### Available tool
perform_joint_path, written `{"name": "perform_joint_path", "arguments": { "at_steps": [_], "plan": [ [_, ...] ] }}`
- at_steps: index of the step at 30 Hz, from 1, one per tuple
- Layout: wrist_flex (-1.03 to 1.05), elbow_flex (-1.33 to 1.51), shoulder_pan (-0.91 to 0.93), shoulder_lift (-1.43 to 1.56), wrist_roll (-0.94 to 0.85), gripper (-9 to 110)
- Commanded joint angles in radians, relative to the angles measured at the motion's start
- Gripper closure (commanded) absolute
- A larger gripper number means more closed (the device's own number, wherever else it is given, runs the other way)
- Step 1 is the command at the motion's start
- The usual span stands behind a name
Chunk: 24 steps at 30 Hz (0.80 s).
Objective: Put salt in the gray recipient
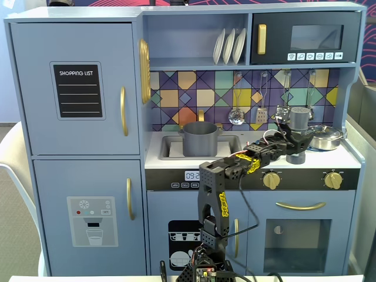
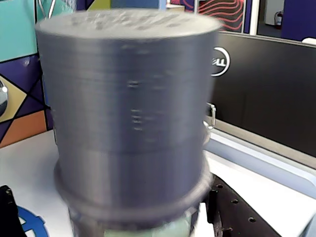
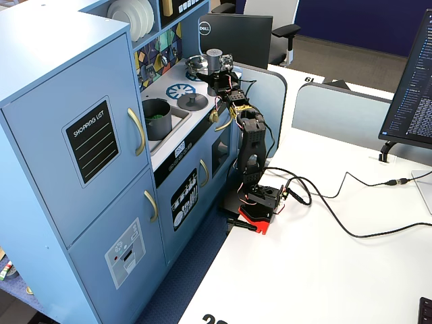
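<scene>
base: clamped at the white table's edge, in front of the toy kitchen
arm (image 1: 212, 202): rises upright from the base, bends at the elbow, forearm stretches up and to the right in a fixed view, out over the counter's right end
gripper (image 1: 295, 139): raised above the counter, fingers closed around the salt (image 1: 299, 117), held upright
wrist view: salt (image 2: 129, 113) fills the frame, blurred

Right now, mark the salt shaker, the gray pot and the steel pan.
salt shaker (image 1: 300, 118), fixed view, upper body.
gray pot (image 1: 200, 142), fixed view, front wall.
steel pan (image 1: 326, 137), fixed view, shiny side.
</scene>
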Motion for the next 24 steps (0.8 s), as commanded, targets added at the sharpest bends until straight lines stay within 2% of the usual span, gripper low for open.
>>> {"name": "perform_joint_path", "arguments": {
  "at_steps": [1, 3, 5, 9, 15, 19, 24],
  "plan": [
    [-0.035, -0.167, -0.021, -0.06, -0.023, 59],
    [-0.055, -0.206, -0.029, -0.087, -0.008, 76],
    [-0.072, -0.244, -0.043, -0.094, 0.034, 100],
    [-0.052, -0.261, -0.044, 0.015, 0.19, 102],
    [0.215, -0.259, -0.087, 0.308, 0.453, 102],
    [0.465, -0.247, -0.212, 0.459, 0.719, 102],
    [0.538, -0.161, -0.436, 0.563, 1.097, 102]
  ]
}}
